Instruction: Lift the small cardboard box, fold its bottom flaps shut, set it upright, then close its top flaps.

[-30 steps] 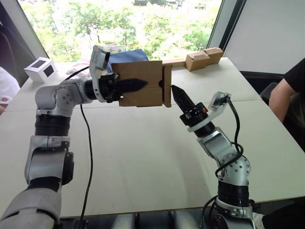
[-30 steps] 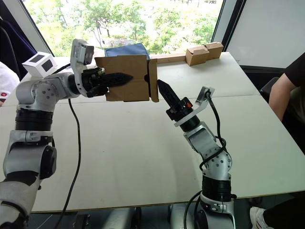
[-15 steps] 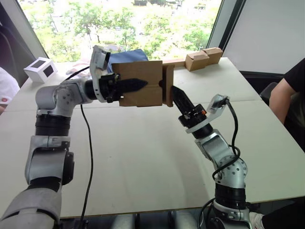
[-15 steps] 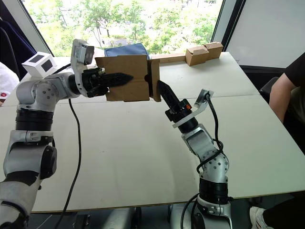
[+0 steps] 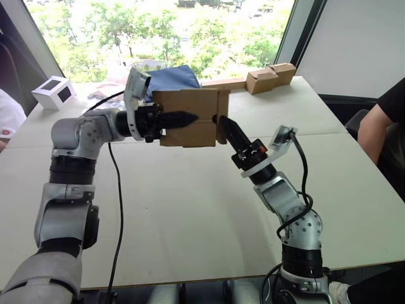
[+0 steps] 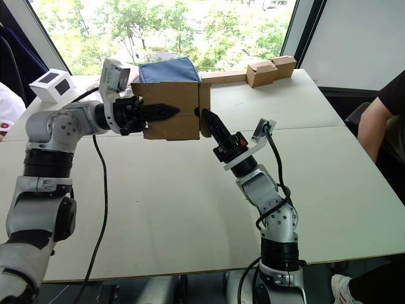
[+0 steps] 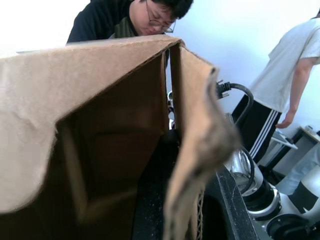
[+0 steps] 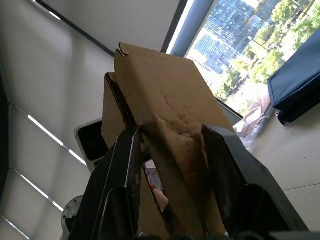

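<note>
Cardboard box [image 5: 187,117] aloft between left claw [image 5: 190,117] and right claw [image 5: 223,124].

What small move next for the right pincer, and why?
Probably push the flap flat against the box. The left pincer holds the box in the air, and the right pincer straddles that flap, which sticks out from the box's end.

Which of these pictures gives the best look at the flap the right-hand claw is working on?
The right wrist view: the flap stands between the right gripper's two open fingers. The head views show the box held up in the left gripper, with that flap edge-on. The left wrist view looks inside the box.
</note>
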